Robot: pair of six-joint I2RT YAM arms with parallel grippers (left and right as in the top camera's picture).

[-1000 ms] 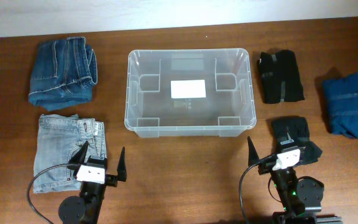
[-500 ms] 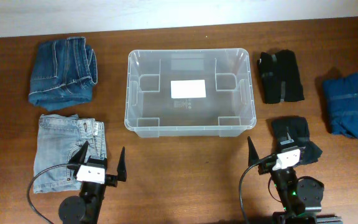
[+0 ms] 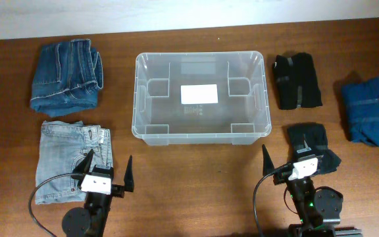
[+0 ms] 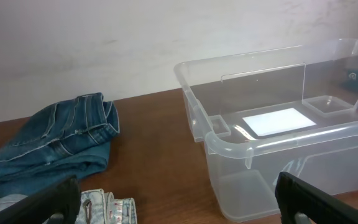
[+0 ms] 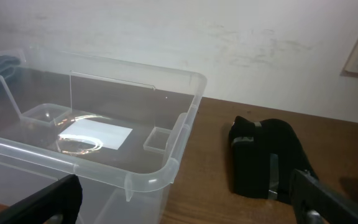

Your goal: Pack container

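Note:
The clear plastic container stands empty at the table's centre, a white label on its bottom; it also shows in the left wrist view and right wrist view. Dark blue jeans lie far left, light jeans near left. A black folded garment, a blue one and another black one lie on the right. My left gripper is open and empty at the front, beside the light jeans. My right gripper is open and empty, by the near black garment.
The wooden table ends at a pale wall at the back. A black cable loops from the left arm's base.

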